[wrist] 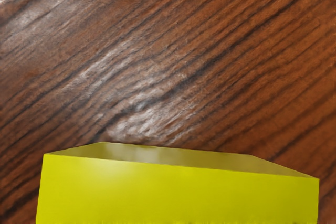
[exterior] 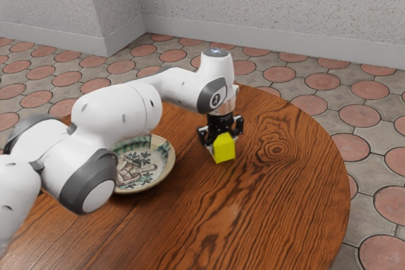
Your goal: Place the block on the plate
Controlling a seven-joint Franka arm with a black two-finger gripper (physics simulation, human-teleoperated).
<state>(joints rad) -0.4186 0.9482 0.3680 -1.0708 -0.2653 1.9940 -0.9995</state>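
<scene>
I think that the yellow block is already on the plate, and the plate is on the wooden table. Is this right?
Not quite: in the exterior view, the yellow block is in the gripper, off the plate. The plate is on the wooden table.

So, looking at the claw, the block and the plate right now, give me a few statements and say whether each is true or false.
1. The block at the claw is yellow. True.
2. The block is on the plate. False: it is off the plate, toward the exterior view's right.
3. The plate has a painted pattern. True.
4. A cloth covers the table. False: its wood grain shows.
5. The arm hides part of the plate in the exterior view. True.
</scene>
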